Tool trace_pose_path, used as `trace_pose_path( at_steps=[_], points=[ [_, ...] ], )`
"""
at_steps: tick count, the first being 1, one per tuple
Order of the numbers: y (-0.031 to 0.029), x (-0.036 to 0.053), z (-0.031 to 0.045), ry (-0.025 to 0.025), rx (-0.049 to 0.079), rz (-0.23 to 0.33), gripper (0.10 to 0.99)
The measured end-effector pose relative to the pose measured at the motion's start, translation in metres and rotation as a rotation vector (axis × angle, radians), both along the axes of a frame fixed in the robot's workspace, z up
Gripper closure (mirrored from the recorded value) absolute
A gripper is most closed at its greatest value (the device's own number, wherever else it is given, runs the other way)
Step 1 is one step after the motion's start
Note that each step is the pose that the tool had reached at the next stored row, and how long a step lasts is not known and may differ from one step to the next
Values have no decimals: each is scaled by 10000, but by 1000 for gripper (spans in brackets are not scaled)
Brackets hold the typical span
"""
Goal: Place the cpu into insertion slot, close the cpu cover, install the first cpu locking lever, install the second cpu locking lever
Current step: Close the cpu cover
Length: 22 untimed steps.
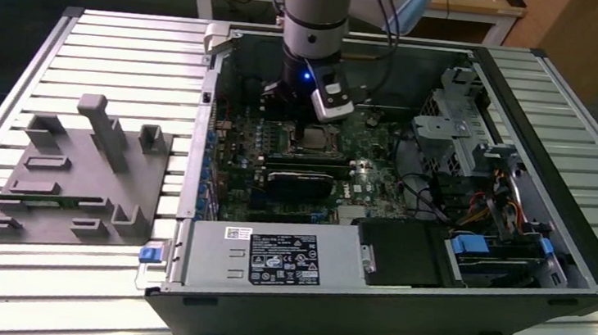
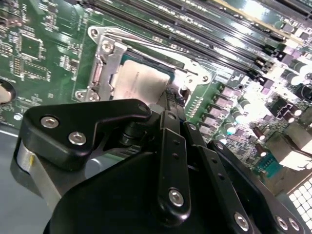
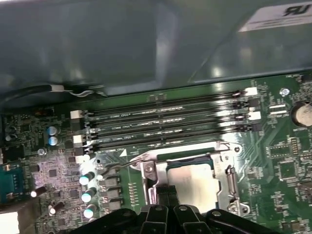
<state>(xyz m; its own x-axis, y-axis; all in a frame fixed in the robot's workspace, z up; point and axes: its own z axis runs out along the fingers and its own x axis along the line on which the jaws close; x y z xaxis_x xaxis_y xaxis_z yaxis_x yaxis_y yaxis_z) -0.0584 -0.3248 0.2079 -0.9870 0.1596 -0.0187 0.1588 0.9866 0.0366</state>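
Observation:
The cpu (image 2: 139, 80) lies flat in the insertion slot, its dull silver face (image 3: 195, 181) showing through the cut-out of the cpu cover (image 2: 104, 66). The cover (image 3: 230, 183) is down around the chip and hides most of the slot. A thin wire locking lever (image 3: 119, 166) sticks out from one corner of the socket, angled away from it. My gripper (image 2: 170, 97) is shut, its black tips together at the cover's edge beside the chip, with nothing seen between them. In the exterior view the gripper (image 1: 301, 118) hangs just above the socket (image 1: 307, 138) inside the open computer case.
Long black memory slots (image 3: 165, 122) run beside the socket. A black graphics card (image 1: 297, 185) sits nearer the power supply (image 1: 268, 259). Drive cages and cables (image 1: 465, 151) fill the exterior view's right of the case. A grey fixture (image 1: 79, 171) rests on the slatted table.

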Motion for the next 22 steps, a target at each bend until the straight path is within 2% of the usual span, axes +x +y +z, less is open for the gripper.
trace_pose_path(
  at_steps=[8,22],
  points=[
    [0,-59,-47,0,0,-1,980],
    [0,-65,-87,1,-2,0,980]
  ],
)
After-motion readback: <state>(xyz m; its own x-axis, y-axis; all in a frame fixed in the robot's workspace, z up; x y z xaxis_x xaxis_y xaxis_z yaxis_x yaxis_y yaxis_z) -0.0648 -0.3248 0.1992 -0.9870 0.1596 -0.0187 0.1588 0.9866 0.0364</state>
